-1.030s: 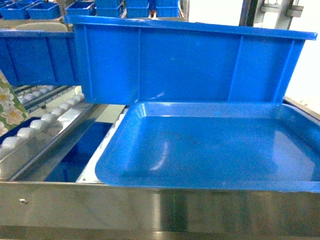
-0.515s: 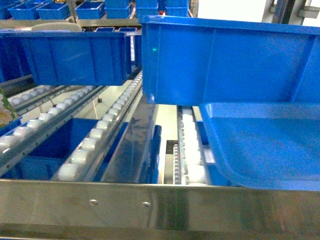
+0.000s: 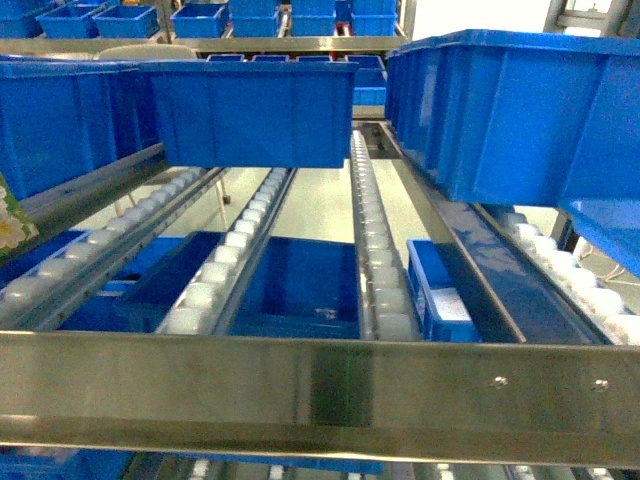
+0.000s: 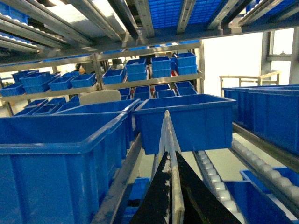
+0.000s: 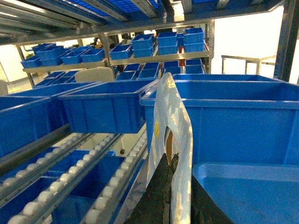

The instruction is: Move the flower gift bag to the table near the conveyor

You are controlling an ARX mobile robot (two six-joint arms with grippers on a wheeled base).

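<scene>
Down at the near edge of the left wrist view sits the left pincer (image 4: 172, 159), and it is mostly black, with a pale strip up the middle. Two flat fingers (image 4: 154, 196) rise from the bottom of the frame, broad at the base and narrowing to slim tips, so the pair reads as a tall wedge. The left finger carries pale flecks along its inner face; the right one (image 4: 205, 205) is plain and matte. Over to the right wrist view: the right pincer (image 5: 176, 186) shows a large pale finger, dark only low in the frame, edges easy to make out. No cables, screws or markings can be told in either view.
</scene>
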